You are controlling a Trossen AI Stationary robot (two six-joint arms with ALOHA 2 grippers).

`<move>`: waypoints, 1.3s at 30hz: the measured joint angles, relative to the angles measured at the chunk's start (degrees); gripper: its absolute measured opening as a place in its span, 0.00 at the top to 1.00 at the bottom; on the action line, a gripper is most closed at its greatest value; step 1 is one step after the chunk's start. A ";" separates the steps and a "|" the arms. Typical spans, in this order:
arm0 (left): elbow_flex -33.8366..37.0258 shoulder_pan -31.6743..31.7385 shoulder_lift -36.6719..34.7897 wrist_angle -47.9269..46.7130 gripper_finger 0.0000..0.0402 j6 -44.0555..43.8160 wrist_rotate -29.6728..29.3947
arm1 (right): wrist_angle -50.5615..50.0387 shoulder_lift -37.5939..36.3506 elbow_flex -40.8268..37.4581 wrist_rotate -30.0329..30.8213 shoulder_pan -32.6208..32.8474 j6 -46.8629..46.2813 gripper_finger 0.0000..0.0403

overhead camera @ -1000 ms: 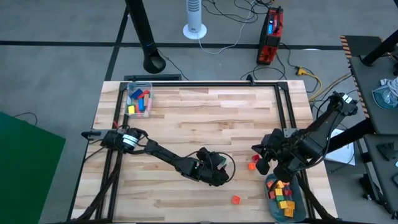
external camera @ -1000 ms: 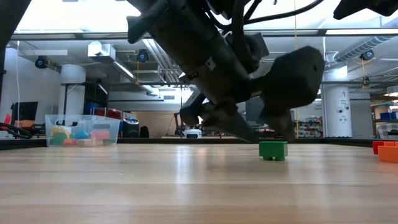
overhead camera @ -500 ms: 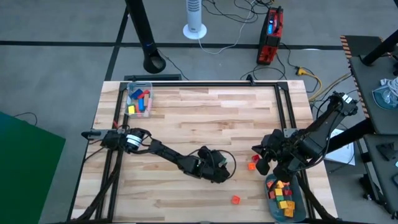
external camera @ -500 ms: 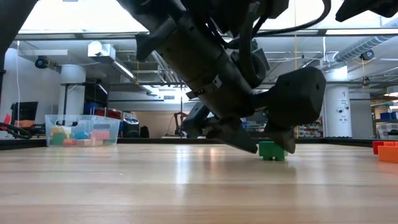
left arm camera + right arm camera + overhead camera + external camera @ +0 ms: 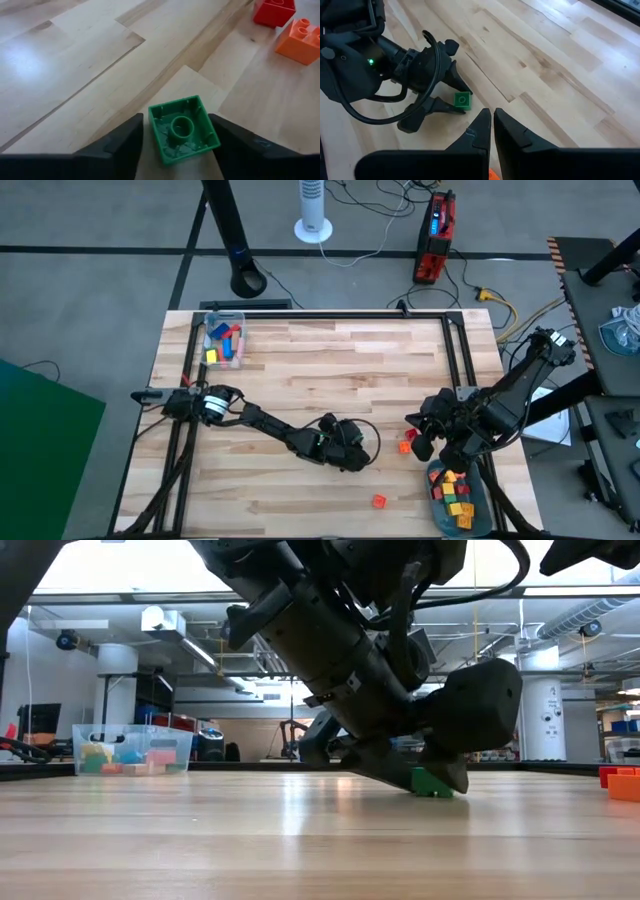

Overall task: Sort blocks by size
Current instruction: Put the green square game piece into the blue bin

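A green block (image 5: 182,130) lies on the table, right of centre, with its hollow underside up. It also shows in the low view (image 5: 432,783) and the right wrist view (image 5: 462,100). My left gripper (image 5: 356,456) is low over the table and open, with one finger on each side of the green block. My right gripper (image 5: 420,442) is shut and empty. It hovers at the right, beside a red block and an orange block (image 5: 406,444), which also show in the left wrist view (image 5: 301,34). My left gripper has the green block between its two fingers, which slant down from the table's left. One finger (image 5: 235,145) lies against the block's side at its near corner (image 5: 214,142). The other finger stands a little off the opposite side. The block rests on the table, tipped a little.
A grey-blue tray (image 5: 440,480) with several red, orange and yellow blocks sits at the near right corner. A clear box (image 5: 223,340) of blocks stands at the far left. A lone orange-red block (image 5: 379,501) lies near the front edge. Bare wood lies between them.
My left gripper has gone down, onto the green block, so that its fingers now stand on both sides of it. The block stood level before and now sits a little tipped. My right arm has kept still.
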State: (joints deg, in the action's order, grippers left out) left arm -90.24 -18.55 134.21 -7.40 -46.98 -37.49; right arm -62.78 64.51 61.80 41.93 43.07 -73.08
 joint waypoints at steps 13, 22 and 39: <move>0.05 0.01 -2.42 2.71 0.68 6.76 10.41 | 0.00 -2.02 0.64 -1.17 0.00 0.20 0.97; -11.30 1.56 -3.59 8.48 0.66 26.45 33.46 | 0.50 -7.61 5.14 1.21 0.01 7.22 0.97; -37.67 3.24 14.62 13.97 0.66 26.78 34.23 | 12.12 -10.97 14.45 4.67 0.02 26.30 0.97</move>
State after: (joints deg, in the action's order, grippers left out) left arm -127.91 -15.30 148.84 6.58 -20.20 -3.27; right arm -50.66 53.54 76.25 46.60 43.09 -46.77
